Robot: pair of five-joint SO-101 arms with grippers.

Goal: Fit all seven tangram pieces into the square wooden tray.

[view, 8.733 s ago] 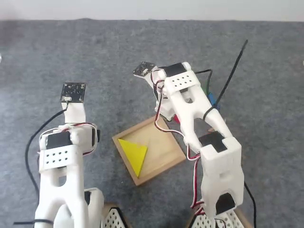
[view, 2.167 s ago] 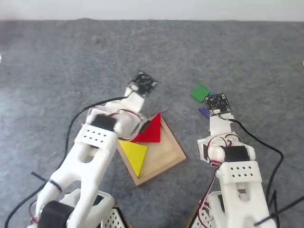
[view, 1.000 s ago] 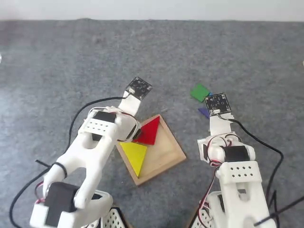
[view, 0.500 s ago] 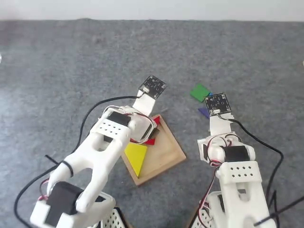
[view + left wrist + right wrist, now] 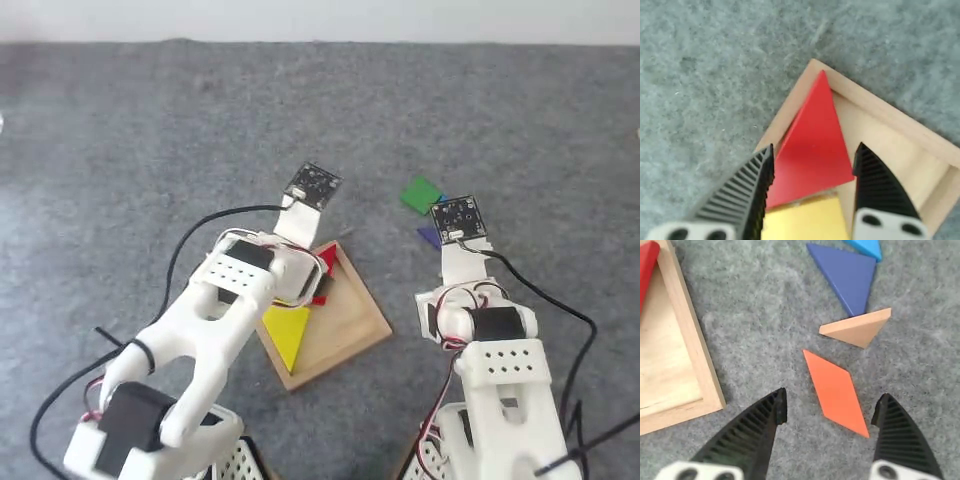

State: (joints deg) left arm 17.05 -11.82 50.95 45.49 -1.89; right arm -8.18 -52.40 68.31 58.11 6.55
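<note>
Red triangle (image 5: 812,145), which the left gripper (image 5: 814,149) was carrying a moment ago, now lies in a corner of the wooden tray (image 5: 890,112) beside the yellow triangle (image 5: 805,220), and the gripper hangs wide open over it, so two pieces are in and more wait outside.

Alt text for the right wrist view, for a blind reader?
The right hand hangs open over an orange parallelogram on grey carpet. Nearby lie a tan triangle and a blue triangle; a corner of the wooden tray shows alongside.
</note>
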